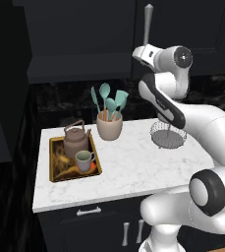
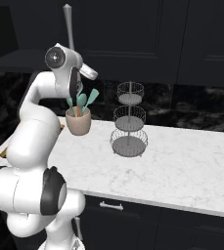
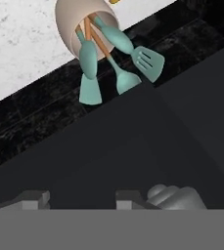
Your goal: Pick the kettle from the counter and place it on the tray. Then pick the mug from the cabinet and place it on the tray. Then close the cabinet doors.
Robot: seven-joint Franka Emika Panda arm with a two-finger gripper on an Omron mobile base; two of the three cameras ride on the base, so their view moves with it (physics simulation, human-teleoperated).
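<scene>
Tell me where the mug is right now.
In the left base view the mug stands on the tray at the counter's left end, just in front of the kettle.

White arm (image 1: 182,128) reared high from its base, elbow bent, wrist turned toward the dark wall; the gripper's (image 3: 81,197) two fingertips stand apart, nothing between them.

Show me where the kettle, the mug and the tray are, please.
kettle (image 1: 75,141), left base view, on its body.
mug (image 1: 84,161), left base view, on its side wall.
tray (image 1: 51,160), left base view, on its left rim.
</scene>
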